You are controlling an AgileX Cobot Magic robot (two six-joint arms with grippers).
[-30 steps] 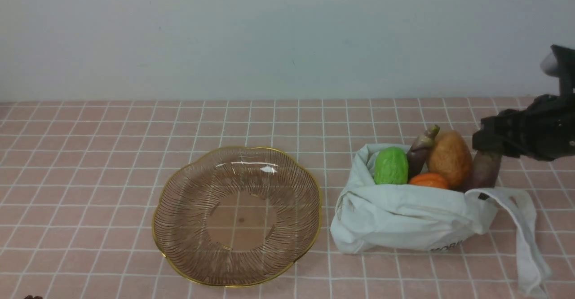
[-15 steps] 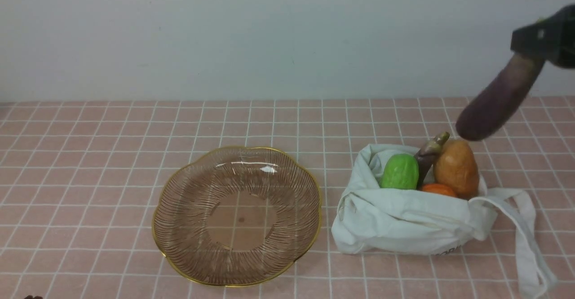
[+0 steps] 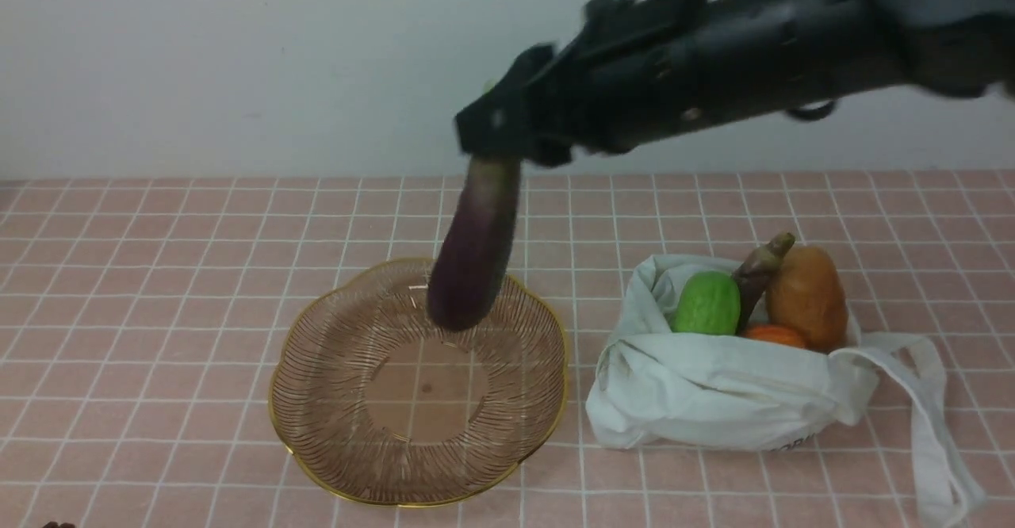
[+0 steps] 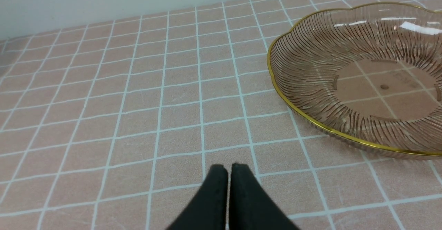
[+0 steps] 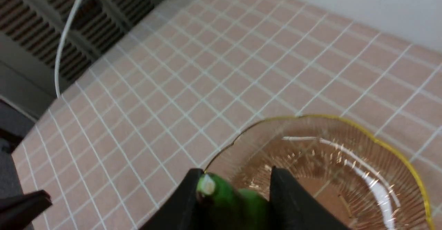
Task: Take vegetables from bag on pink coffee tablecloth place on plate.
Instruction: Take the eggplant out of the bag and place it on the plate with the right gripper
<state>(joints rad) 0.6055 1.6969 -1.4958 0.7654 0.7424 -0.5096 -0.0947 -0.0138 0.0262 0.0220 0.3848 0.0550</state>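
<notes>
Held eggplant: the dark purple eggplant (image 3: 476, 250) hangs in the air over the far half of the plate (image 3: 317, 425); whether its tip is clear of the glass cannot be told.
Long axis: close to upright. The rounded end points down at the plate and leans a little toward the robot's left. The green cap (image 5: 228, 195) is at the top.
Right gripper: the right gripper (image 3: 507, 128) is clamped on the cap end, with one black finger on each side of the green in the right wrist view.
Plate: it lies flat on the pink tablecloth (image 3: 158, 274), just beside the bag (image 3: 714, 393) on the bag's left.
Bag: off-white and slumped, mouth open upward, one strap trailing toward the near right.
Inside the bag: a second eggplant (image 3: 757, 270) with its stem pointing up and to the right, between a light green ribbed oval (image 3: 706, 304) and a tan potato (image 3: 805, 298). An orange squash (image 3: 773, 335) sits low in front.
Left gripper: the left gripper (image 4: 228, 174) is low over bare cloth near the plate's left edge, fingers pressed together with nothing between them.
</notes>
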